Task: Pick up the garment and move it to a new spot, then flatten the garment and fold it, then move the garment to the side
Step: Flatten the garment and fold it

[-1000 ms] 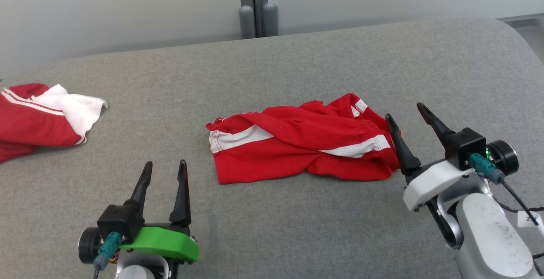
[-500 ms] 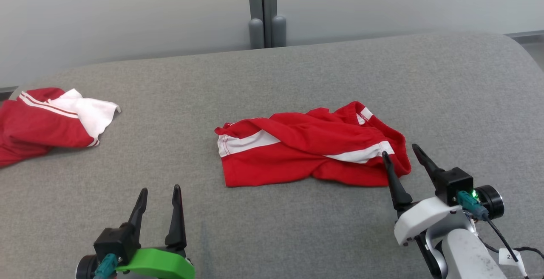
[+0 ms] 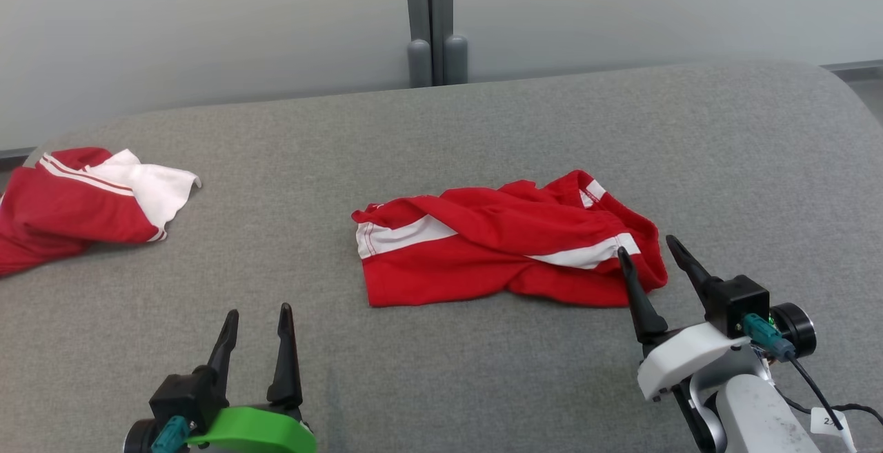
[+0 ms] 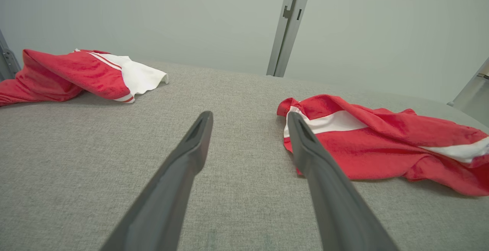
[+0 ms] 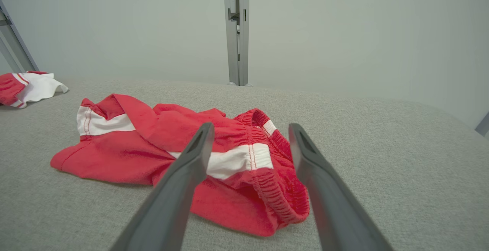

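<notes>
Fabric in grey covers the table [image 3: 483, 129], and the red shorts [image 3: 483, 260] lie crumpled near its middle, well apart from another red-and-white garment [image 3: 69, 205] at the left. They look light, limp and prone to bunching; the gathered waistband [image 5: 277, 191] just beside the right pincer [image 3: 645, 244] seems the firmest hold. That one and the left pincer [image 3: 259, 308] both stand released, grasping nothing.

Red-white garment [image 3: 69, 212] crumpled far left on grey surface [image 3: 483, 129]; metal post [image 3: 429, 18] behind.
</notes>
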Available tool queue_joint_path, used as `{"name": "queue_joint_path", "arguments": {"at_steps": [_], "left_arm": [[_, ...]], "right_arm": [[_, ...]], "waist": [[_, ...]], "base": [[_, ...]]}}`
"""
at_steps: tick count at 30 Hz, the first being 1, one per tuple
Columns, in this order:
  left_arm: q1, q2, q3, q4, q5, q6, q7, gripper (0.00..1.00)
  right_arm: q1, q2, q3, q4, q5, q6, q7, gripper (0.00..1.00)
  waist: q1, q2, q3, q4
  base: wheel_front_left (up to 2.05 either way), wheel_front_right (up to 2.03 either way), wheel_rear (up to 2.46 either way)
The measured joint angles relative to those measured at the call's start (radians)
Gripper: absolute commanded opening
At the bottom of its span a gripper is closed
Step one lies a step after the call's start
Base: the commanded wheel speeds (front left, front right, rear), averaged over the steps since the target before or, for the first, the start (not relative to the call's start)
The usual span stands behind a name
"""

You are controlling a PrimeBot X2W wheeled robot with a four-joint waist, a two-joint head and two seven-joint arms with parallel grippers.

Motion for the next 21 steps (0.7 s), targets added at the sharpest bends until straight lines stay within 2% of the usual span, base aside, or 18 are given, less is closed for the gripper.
{"name": "queue_joint_path", "arguments": {"at_steps": [7, 12, 17, 21], "left_arm": [[0.001, 0.000, 0.000, -0.003, 0.000, 0.002, 0.000, 1.00], [0.000, 0.000, 0.000, -0.003, 0.005, 0.002, 0.000, 1.00], [-0.006, 0.000, -0.002, -0.004, 0.006, 0.002, 0.000, 1.00], [-0.018, 0.000, -0.003, -0.005, 0.003, 0.002, 0.000, 1.00]], "right_arm": [[0.000, 0.000, 0.002, 0.004, 0.001, 0.000, 0.000, 1.00], [-0.022, 0.000, 0.001, 0.057, -0.016, 0.000, 0.003, 1.00], [-0.094, -0.007, -0.001, 0.095, -0.035, 0.000, 0.091, 1.00], [-0.137, -0.080, 0.049, 0.098, 0.007, 0.000, 0.188, 1.00]], "waist": [[0.0000, 0.0000, 0.007, 0.000], [0.0000, 0.0000, 0.018, 0.000], [0.0000, 0.0000, 0.037, 0.005], [0.0000, 0.0000, 0.054, 0.015]], "base": [[0.00, 0.00, 0.00], [0.00, 0.00, 0.00], [0.00, 0.00, 0.00], [0.00, 0.00, 0.00]]}}
